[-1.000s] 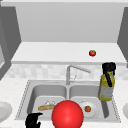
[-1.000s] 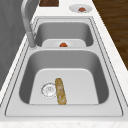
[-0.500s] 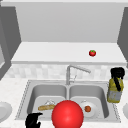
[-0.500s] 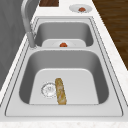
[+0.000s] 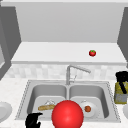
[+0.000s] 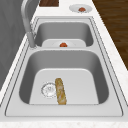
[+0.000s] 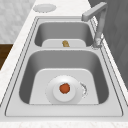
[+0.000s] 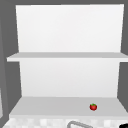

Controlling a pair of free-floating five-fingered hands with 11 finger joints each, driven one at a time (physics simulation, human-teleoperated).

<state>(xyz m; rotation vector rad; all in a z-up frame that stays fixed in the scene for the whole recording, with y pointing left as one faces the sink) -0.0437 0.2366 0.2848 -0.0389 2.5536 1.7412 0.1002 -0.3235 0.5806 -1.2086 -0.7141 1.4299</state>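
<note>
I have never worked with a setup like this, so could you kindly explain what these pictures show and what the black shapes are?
The black shapes are the robot: two floating hands in a simulated kitchen. The front view faces a double sink. The left hand hangs at its near edge, fingers curled, holding nothing. The right hand grips a yellowish bottle on the counter to the right. A big red ball sits in front. The two side views look along the sink: a bread loaf lies in the left basin, and a plate with a small red-orange item in the right basin. The upper view faces the shelves above, where a tomato sits.
</note>
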